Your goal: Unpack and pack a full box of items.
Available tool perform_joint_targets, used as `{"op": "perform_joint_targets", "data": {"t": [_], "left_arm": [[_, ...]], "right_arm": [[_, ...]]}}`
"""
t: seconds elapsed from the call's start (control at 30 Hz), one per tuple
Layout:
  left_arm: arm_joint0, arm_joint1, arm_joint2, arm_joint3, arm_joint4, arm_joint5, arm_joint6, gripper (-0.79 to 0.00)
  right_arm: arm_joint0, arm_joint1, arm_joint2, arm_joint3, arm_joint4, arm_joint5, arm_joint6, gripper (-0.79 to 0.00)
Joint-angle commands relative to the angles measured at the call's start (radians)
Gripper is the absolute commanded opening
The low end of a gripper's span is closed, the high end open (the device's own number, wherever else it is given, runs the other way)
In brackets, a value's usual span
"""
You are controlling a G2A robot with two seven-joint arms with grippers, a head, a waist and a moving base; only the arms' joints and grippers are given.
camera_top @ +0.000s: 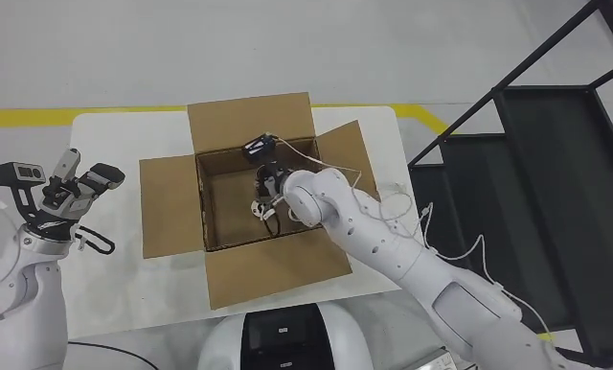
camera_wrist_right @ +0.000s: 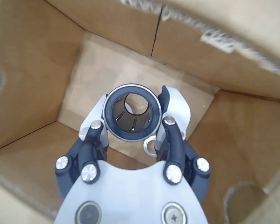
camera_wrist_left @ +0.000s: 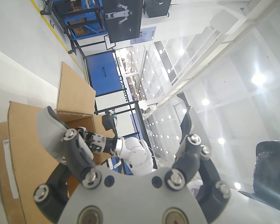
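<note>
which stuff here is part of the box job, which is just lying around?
Job:
cardboard box, flaps open
metal bearing sleeve, gripped inside the box by the right tool
left tool, open, apart from the box

Not job:
white table
black stairs
yellow floor line

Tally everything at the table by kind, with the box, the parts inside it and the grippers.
Cardboard box: 1
Metal sleeve, held over the box floor: 1
Small silver ring, by the sleeve: 1
Grippers: 2 (left gripper, right gripper)
Total: 5
</note>
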Motion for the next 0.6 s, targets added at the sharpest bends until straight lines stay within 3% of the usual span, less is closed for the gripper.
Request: {"op": "perform_joint_targets", "data": {"t": [0.0,0.27,0.57], "left_arm": [[0.000,0.000,0.000,0.000,0.000,0.000,0.000,0.000],[0.000,0.000,0.000,0.000,0.000,0.000,0.000,0.000],[0.000,0.000,0.000,0.000,0.000,0.000,0.000,0.000]], "right_arm": [[-0.063,0.027,0.075,-0.152,-0.030,-0.010,0.044,-0.785],[-0.309,0.105,0.374,-0.584,-0.080,-0.084,0.210,-0.785],[-0.526,0.135,0.631,-0.750,-0.049,-0.087,0.152,-0.785]]}}
